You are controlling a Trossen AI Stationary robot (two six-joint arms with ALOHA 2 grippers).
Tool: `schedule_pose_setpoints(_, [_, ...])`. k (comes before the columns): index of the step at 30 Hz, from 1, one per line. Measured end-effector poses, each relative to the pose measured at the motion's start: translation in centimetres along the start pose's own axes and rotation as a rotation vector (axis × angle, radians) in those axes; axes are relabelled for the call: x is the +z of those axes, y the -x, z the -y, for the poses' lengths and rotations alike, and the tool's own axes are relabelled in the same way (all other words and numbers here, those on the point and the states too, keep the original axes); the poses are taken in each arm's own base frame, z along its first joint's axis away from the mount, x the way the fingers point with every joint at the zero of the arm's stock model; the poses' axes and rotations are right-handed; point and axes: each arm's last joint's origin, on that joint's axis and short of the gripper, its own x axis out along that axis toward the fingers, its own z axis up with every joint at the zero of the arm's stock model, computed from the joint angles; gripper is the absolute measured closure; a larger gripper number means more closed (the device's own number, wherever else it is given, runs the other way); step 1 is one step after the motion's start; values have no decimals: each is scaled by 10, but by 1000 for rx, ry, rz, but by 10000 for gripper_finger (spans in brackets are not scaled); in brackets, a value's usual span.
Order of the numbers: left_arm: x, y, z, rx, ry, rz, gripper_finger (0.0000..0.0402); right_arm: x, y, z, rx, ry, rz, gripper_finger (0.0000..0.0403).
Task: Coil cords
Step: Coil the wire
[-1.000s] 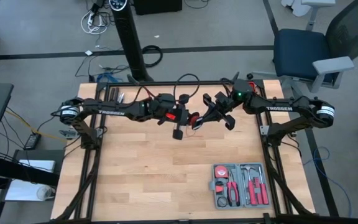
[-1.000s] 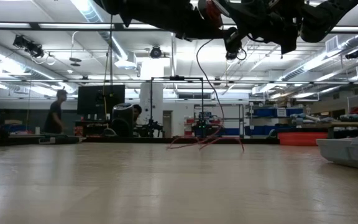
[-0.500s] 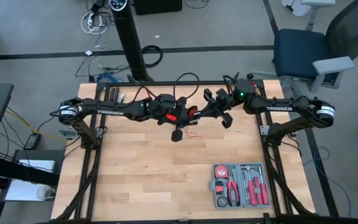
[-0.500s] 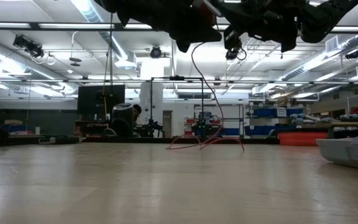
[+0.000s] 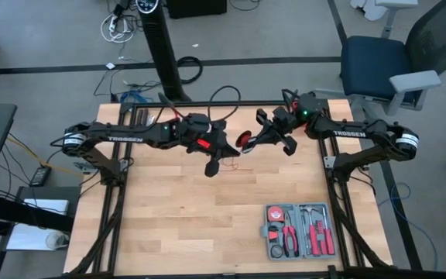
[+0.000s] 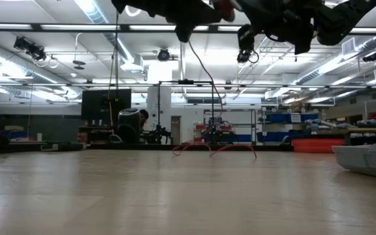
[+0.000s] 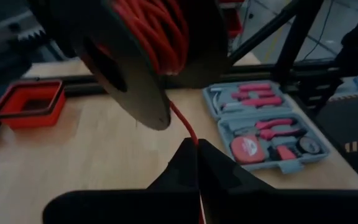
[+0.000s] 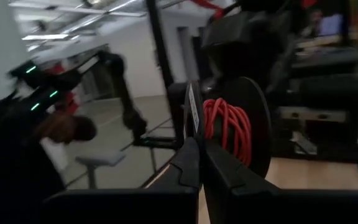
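Two grippers meet high above the desk's far middle. The left gripper [image 5: 214, 165] is clenched on the thin red cord [image 7: 182, 121], pinching the strand just below a black spool [image 5: 244, 142]. The right gripper [image 5: 263, 138] is clamped on the spool's rim, holding it upright, likely so the cord can wind on. Loose cord [image 6: 214, 149] trails on the desk near the far edge. Compared with a second ago, the left gripper sits further left and about as much cord lies loose.
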Motion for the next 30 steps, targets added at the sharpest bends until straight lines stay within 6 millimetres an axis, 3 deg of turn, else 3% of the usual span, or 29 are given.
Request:
schedule_pose_setpoints(6, [12,8,0,-7,-51,46,402,-1,8,3,67,25,-42,402])
schedule_pose_setpoints(17, [17,13,-2,56,-298,-56,401,-17,9,6,60,-189,-144,402])
schedule_pose_setpoints(30, [14,9,-4,182,-253,-103,344,-19,7,6,11,-186,-136,402])
